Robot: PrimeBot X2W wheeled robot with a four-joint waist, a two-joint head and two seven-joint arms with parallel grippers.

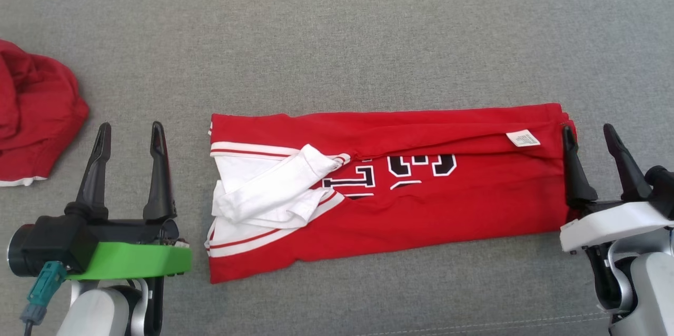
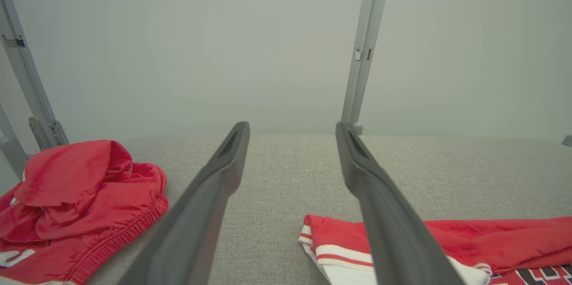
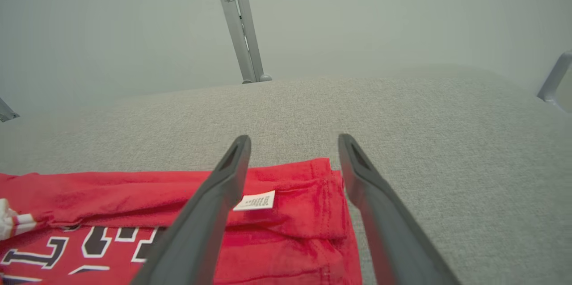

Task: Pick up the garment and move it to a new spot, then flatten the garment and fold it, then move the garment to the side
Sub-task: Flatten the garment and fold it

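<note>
The garment, red with white trim and dark lettering, lies folded into 1 long band across the middle of the grey fabric surface, its long edges roughly parallel to the far edge. Its left end shows loose white sleeve cloth and striped trim. Its right end is a stacked, fairly square edge with a small white label near the far corner.

The left gripper stands with its jaws wide apart, holding nothing, just beside the garment's left end with a strip of bare surface between them. The right gripper is also spread wide and holds nothing. In the right wrist view the garment's right edge runs between its 2 fingers, 1 over the cloth near the label and the other over bare surface. Whether it touches the cloth I cannot tell.

A second red garment sits crumpled at the surface's left edge, well apart from the folded one.

A broad bare stretch lies between the folded garment and the far edge, and a narrower one runs along the near edge. A grey metal post rises at the far edge.
</note>
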